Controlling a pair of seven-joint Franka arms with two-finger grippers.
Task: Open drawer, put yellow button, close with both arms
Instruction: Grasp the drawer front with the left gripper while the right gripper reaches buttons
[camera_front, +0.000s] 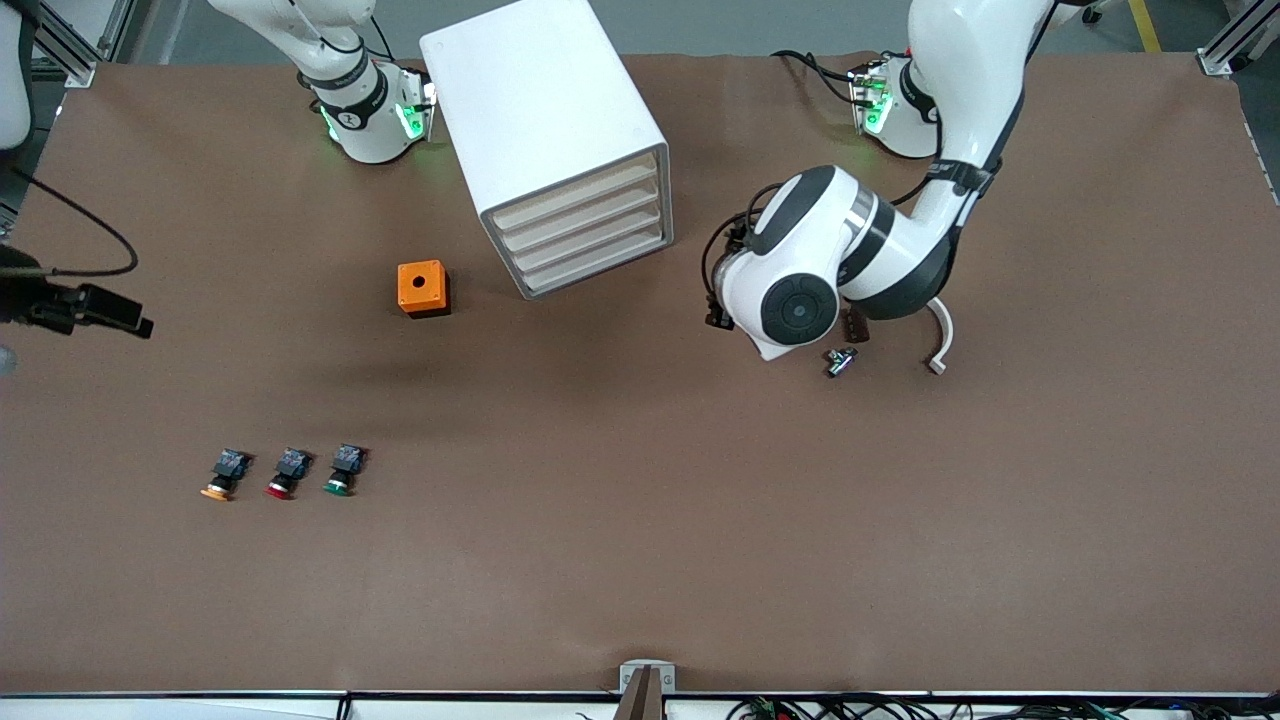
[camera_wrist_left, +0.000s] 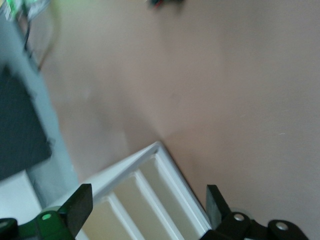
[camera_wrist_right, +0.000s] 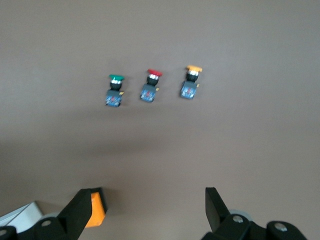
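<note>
In the front view, the white cabinet stood in the upper middle of the frame, all four beige fronts flush and facing the camera. The drawer, the uppermost one, was closed. An orange box sat just beside the cabinet's lower corner, toward the right arm's end. The yellow button lay low in the frame, nearer the camera, at the outer end of a row with a red button and a green button. The three were close together but apart, with bare tabletop all around them. The left arm bent low beside the cabinet's front corner, with a gap of tabletop between them. Its wrist hid the tool in this view. A small metal part and a white curved piece lay close under that arm. The base of the right arm showed at the upper edge, and its tool at the far left edge, partly cut off. In the left wrist view, the left tool stood wide open and empty, its fingers framing the cabinet's corner and drawer fronts. In the right wrist view, the right tool was likewise wide open and empty, high over the tabletop. One finger overlapped the orange box, and the three buttons were well apart from it.
</note>
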